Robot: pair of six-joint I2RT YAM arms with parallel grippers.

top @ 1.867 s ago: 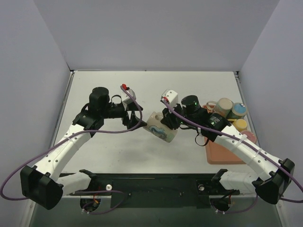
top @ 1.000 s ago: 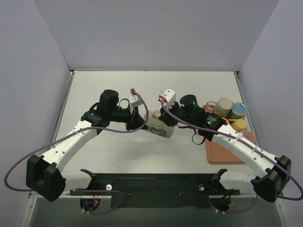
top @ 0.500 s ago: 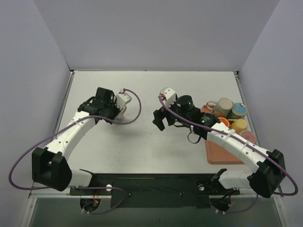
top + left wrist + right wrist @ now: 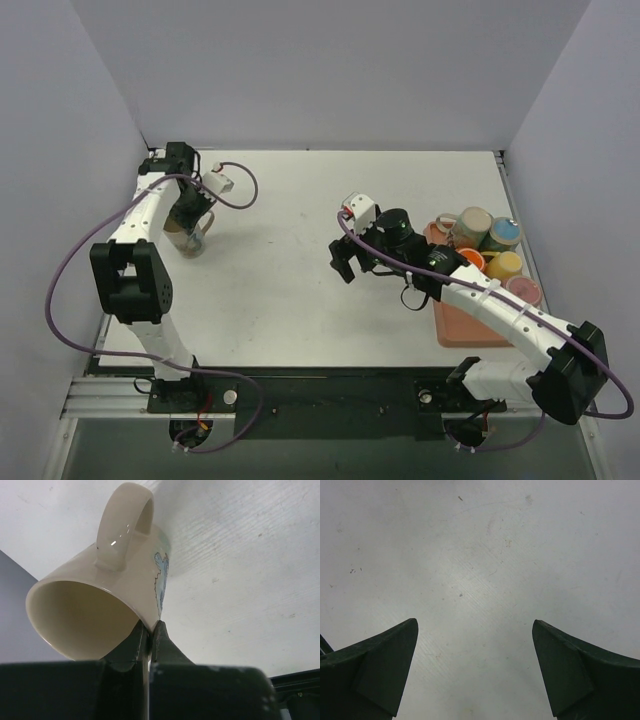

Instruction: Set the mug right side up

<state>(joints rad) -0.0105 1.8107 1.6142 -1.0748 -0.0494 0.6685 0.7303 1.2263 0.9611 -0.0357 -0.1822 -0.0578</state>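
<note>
The left gripper (image 4: 149, 630), pinching the mug (image 4: 100, 595) by its rim, has carried it from the middle to 10 o'clock of the table (image 4: 300, 190), mouth seemingly upward, while the right gripper (image 4: 345, 262) hangs spread.

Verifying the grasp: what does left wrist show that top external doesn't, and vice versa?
Left wrist only: the left end effector pinches the rim wall of the cream ceramic mug with a blue print, one finger inside and one outside. The handle and empty interior are visible. Top external only: the open right end effector over bare table, and the salmon rectangular tray with coloured cups at the right edge. Both: the mug in the left end effector, and the white table.
</note>
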